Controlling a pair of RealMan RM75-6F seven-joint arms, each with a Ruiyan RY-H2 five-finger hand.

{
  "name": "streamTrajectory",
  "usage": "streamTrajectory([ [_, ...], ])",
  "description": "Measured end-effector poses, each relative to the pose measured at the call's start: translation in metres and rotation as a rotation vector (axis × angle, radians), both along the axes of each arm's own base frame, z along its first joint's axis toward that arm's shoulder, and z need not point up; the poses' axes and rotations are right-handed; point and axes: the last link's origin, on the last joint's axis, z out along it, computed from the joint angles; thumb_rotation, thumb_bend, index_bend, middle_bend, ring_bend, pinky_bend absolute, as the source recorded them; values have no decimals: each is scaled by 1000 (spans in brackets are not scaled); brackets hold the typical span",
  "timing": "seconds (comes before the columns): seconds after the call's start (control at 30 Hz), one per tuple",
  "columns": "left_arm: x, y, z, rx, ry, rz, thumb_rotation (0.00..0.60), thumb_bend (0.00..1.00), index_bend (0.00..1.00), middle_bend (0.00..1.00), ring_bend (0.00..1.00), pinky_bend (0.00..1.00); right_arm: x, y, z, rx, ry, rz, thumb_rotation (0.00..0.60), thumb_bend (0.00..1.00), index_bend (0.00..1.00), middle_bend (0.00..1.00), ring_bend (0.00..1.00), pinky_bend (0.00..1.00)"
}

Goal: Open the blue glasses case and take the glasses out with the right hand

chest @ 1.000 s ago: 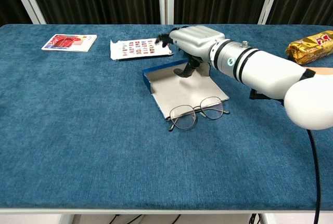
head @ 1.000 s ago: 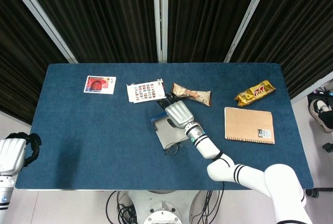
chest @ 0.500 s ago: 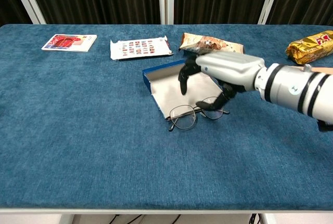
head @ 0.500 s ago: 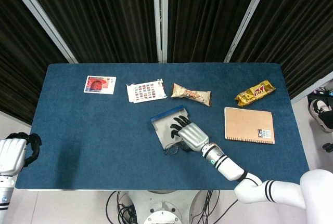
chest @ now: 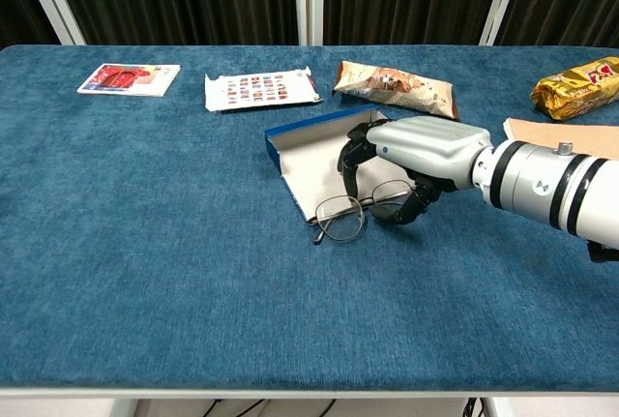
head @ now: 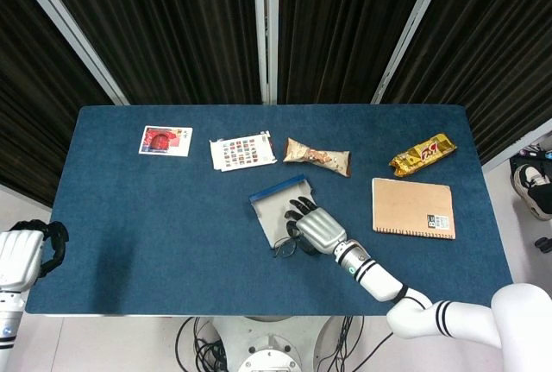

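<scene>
1. Half a second on, we see the right hand lowered from above the blue glasses case onto the glasses, its dark fingers now curled down over the frame's right lens.
2. We cannot tell whether those fingers actually pinch the frame or only rest on it; the thumb side is tucked under the palm at the lens nearest the wrist.
3. We find the glasses lying at the case's near edge, one lens clear of the hand on the blue cloth, the other under it.
4. We note the case lies open and flat, its pale lining up, its blue rim on the far and left sides.
5. Beyond the case, we see a snack bar, and to the case's far left a sheet of stickers and a red card.
6. Right of the case lie a brown notebook and a gold wrapper.
7. Well left of the case, off the table's edge, our left hand hangs with fingers curled in on nothing.
</scene>
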Motion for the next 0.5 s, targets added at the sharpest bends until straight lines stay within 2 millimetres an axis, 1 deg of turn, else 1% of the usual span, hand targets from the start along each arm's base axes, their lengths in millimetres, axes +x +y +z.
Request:
streamTrajectory([
  [0.07,0,0,0,0,-1,0,600,580,664,644,452,440,0,-1,-1,-1,0,-4,600,379,517,230,0,0],
  [0.13,0,0,0,0,-1,0,600,579,664,644,452,440,0,-2,-4,-3,-1,-8,600,401,593,254,0,0],
  [0.23,0,0,0,0,-2,0,600,579,664,644,452,440,3,-3,-5,-6,-15,-7,600,461,711,308,0,0],
  [0.3,0,0,0,0,-2,0,600,579,664,644,452,440,5,-2,-4,-13,-31,6,600,476,761,332,0,0],
  [0.37,0,0,0,0,-2,0,600,579,664,644,452,440,7,-1,-2,-20,-43,25,600,477,787,343,0,0],
  [0.5,0,0,0,-1,-1,-1,600,579,664,643,452,440,15,6,4,-7,-62,100,600,477,794,345,0,0],
])
